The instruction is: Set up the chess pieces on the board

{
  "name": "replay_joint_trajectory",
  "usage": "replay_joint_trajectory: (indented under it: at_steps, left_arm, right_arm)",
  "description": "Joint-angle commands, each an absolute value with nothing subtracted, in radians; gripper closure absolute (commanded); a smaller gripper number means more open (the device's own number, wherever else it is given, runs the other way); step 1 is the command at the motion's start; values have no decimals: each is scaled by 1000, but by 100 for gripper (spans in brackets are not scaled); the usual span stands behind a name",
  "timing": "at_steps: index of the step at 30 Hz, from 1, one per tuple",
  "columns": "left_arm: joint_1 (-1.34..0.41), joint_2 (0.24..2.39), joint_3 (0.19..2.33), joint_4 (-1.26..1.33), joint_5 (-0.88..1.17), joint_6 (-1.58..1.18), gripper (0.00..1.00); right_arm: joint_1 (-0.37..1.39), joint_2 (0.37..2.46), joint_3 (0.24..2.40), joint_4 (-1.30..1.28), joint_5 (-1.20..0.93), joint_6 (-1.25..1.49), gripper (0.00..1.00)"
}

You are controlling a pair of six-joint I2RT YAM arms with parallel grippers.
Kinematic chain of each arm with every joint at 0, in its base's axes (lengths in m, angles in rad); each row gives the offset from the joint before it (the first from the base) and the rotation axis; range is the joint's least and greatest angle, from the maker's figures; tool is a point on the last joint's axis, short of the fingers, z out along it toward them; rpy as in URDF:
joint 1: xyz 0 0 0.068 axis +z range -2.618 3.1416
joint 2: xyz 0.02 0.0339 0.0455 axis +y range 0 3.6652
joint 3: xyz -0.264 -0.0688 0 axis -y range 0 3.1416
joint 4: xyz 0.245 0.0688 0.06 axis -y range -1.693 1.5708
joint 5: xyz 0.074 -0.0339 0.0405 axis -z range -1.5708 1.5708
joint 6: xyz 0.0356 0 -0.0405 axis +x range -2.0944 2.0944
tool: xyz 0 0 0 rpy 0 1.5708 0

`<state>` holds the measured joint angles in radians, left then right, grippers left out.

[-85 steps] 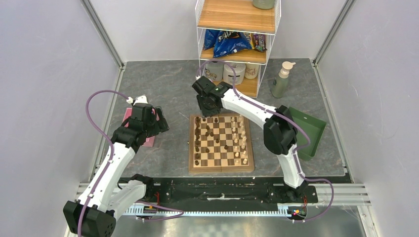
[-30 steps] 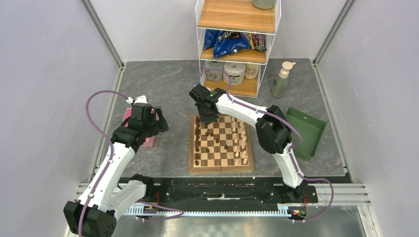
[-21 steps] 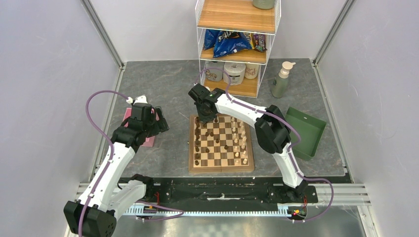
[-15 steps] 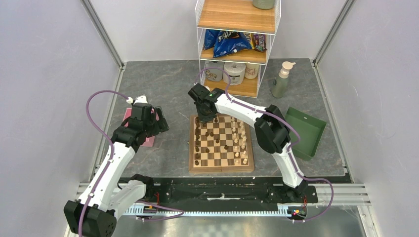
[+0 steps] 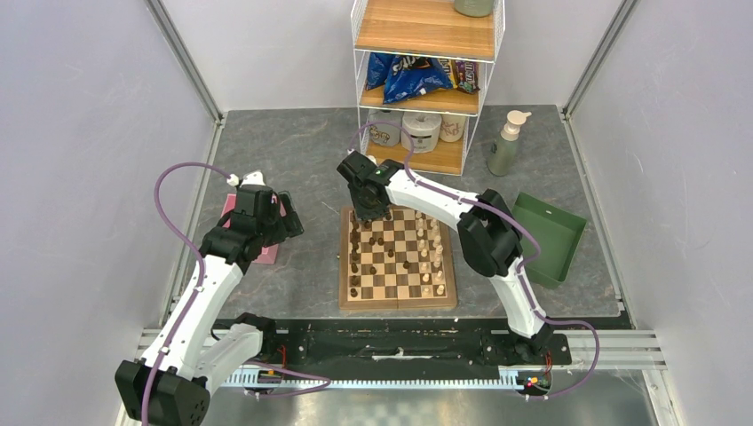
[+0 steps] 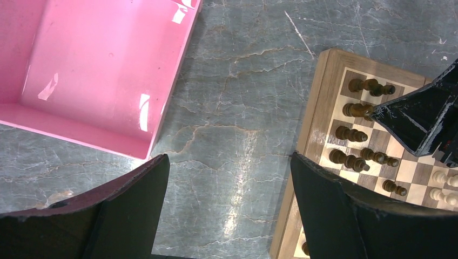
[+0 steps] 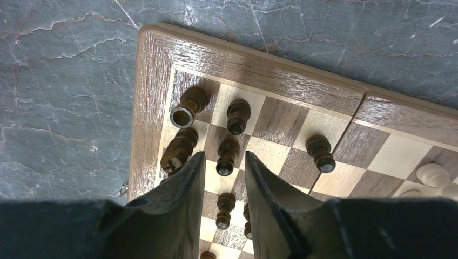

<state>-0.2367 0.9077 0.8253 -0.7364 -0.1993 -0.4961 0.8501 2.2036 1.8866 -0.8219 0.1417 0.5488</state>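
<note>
The chessboard (image 5: 397, 286) lies in the middle of the table. Dark brown pieces (image 5: 355, 256) stand in its left columns and pale cream pieces (image 5: 435, 257) in its right columns. My right gripper (image 5: 364, 213) hangs over the board's far left corner. In the right wrist view it (image 7: 224, 157) is open a little, with a dark pawn (image 7: 227, 155) standing below between the fingertips, not gripped. A dark rook (image 7: 186, 108) and other dark pawns (image 7: 320, 152) stand nearby. My left gripper (image 6: 229, 162) is wide open and empty over bare table between the pink tray and the board's left edge (image 6: 316, 129).
A pink tray (image 5: 238, 209) lies left of the board, under my left arm; it also shows in the left wrist view (image 6: 97, 70). A green tray (image 5: 555, 235) lies to the right. A wire shelf rack (image 5: 426, 80) and a pump bottle (image 5: 506, 142) stand at the back.
My right gripper has come down slightly over the board's far left corner since the earliest frame and barely moved in the last second. The left arm has not moved.
</note>
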Motion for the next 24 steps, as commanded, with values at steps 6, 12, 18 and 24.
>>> replay_joint_trajectory:
  at_steps: [6, 12, 18, 24]
  left_arm:
    - [-230, 904, 831, -708, -187, -459, 11]
    - [-230, 905, 830, -706, -180, -457, 11]
    - [-230, 901, 828, -706, -178, -458, 11]
    - [-230, 899, 828, -705, -177, -458, 11]
  right_arm:
    - [860, 2034, 1787, -784, 197, 539, 58]
    - [870, 2001, 1730, -782, 155, 522, 62]
    - [895, 2016, 1723, -803, 108, 507, 65]
    - [918, 2044, 1736, -839, 133, 515, 65]
